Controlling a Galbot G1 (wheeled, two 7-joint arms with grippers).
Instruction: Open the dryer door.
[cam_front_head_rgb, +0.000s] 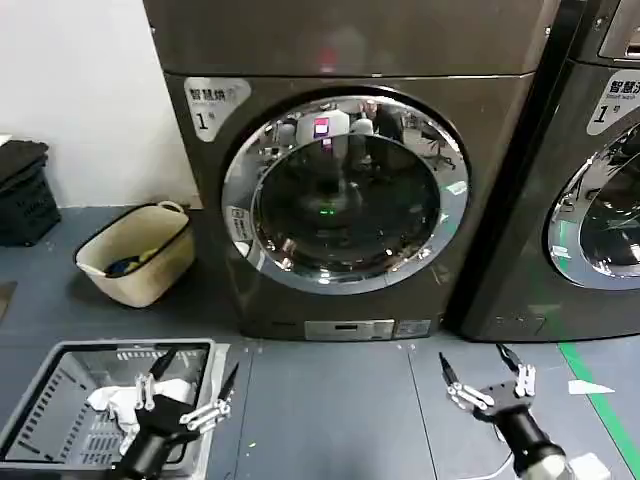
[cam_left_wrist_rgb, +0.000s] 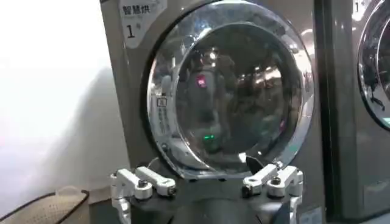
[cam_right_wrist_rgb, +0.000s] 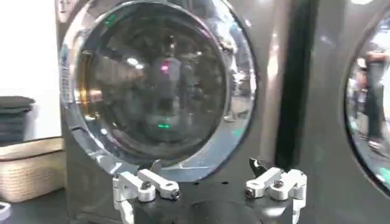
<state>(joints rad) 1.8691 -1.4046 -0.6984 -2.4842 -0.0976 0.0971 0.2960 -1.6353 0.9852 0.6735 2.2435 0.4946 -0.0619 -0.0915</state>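
Approach is the step you are in: the dryer door (cam_front_head_rgb: 345, 193) sits flush and closed in the front of the machine marked 1, at the far centre of the scene, and neither arm is near it yet. Your left gripper (cam_front_head_rgb: 193, 388) hangs low at the near left, above a grey slatted basket (cam_front_head_rgb: 45, 400), with its fingers spread apart and nothing between them; your right gripper (cam_front_head_rgb: 483, 375) hangs low at the near right over the dark floor, fingers likewise apart and empty. Both wrist views look straight at the chrome rim and dark glass porthole, well apart from the claws. I judge the next move calls for bringing one gripper up and forward to the door's edge; I cannot make out a distinct handle, though a label sits on the rim's left side, so you may need to find the catch on the opposite side before pulling. Keep clear of the second machine (cam_front_head_rgb: 600, 180) at the far right, whose similar round door is not your target. As for containers, the grey slatted basket at the near left holds white cloth (cam_front_head_rgb: 125, 402), and a cream tub (cam_front_head_rgb: 135, 252) left of the dryer holds something blue and yellow, too small to name.
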